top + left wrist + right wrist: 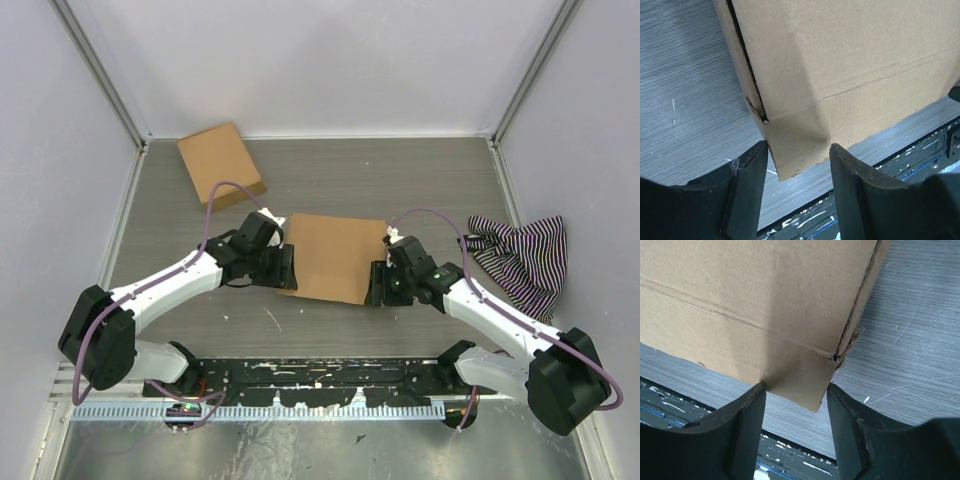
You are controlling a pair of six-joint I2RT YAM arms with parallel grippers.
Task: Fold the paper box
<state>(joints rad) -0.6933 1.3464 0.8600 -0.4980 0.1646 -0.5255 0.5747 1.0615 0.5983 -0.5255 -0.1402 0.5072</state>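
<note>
The paper box (335, 255) lies in the middle of the table as a closed, shallow brown cardboard shape. My left gripper (287, 268) is at its near left corner and my right gripper (377, 283) at its near right corner. In the left wrist view the box (855, 65) fills the top, and its lower corner hangs between the spread fingers of the left gripper (799, 145). In the right wrist view the box (740, 290) shows the same way, its corner between the open fingers of the right gripper (796, 385). A slit and a torn tab show at each corner.
A smaller, squarer brown cardboard box (220, 163) lies at the back left. A striped cloth (520, 255) lies at the right wall. A black rail with white paint marks (320, 380) runs along the near edge. Walls close in the table on three sides.
</note>
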